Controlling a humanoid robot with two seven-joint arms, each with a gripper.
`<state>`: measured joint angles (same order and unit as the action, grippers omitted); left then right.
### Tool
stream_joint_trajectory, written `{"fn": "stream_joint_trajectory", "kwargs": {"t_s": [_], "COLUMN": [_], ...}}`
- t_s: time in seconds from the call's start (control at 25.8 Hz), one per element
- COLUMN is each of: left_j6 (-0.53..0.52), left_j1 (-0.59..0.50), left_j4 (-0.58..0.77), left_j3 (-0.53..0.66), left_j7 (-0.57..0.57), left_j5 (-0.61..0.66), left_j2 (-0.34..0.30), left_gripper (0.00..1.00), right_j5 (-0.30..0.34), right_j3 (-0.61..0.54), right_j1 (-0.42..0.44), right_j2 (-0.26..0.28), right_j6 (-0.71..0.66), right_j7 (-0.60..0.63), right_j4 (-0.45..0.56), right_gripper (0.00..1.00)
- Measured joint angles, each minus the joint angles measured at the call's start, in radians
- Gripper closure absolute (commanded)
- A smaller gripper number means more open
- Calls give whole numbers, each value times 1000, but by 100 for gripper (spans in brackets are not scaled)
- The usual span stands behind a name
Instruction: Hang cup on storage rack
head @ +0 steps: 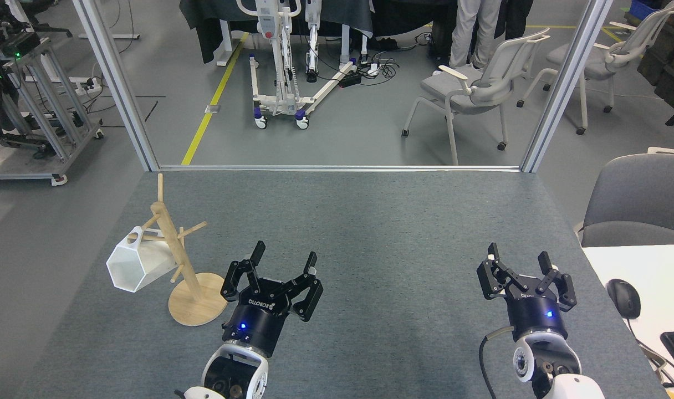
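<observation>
Nearest you, your left gripper (284, 259) hovers well above the bench (381, 221), fingers spread wide and holding nothing, just right of the storage rack (184, 271) and apart from it. Your right gripper (522, 260) sits well off to the right, fingers also wide and empty, likely parked out of the way. Further back, the cup (133, 265) hangs off the rack's left side, its tab hooked over a peg, open mouth tilted toward you. Judging by that, the hanging looks done, so neither gripper needs to grip.

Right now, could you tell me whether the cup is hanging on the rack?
Hanging: the cup hangs tilted from a peg of the rack, clear of both end effectors.
</observation>
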<state>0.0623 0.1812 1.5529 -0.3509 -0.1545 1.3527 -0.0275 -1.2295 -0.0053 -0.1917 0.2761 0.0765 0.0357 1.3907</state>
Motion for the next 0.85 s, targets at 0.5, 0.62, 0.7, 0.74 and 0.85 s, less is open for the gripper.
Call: {"fn": "stream_joint_trajectory", "kwargs": {"t_s": [0.5,0.62,0.7,0.74,0.85], "left_j6": [-20,-15,-14,-13,-13], "left_j1": [95,111,119,122,126], "left_j4": [-135,-158,-176,-181,-194], "left_j3": [-2,-2,-2,-2,-1], "left_j7": [28,40,43,43,43], "left_j5": [149,166,168,168,167], "left_j2": [29,33,34,34,33], "left_gripper": [1,1,1,1,1], "right_j5": [1,1,1,1,1], "right_j3": [7,8,8,8,9], "right_j1": [0,0,0,0,0], "right_j2": [-1,-1,0,0,0], "right_j6": [-3,-4,-5,-5,-5], "right_j7": [4,0,-2,-2,-4], "right_j4": [-2,0,0,0,1], "right_gripper": [1,1,1,1,1]}}
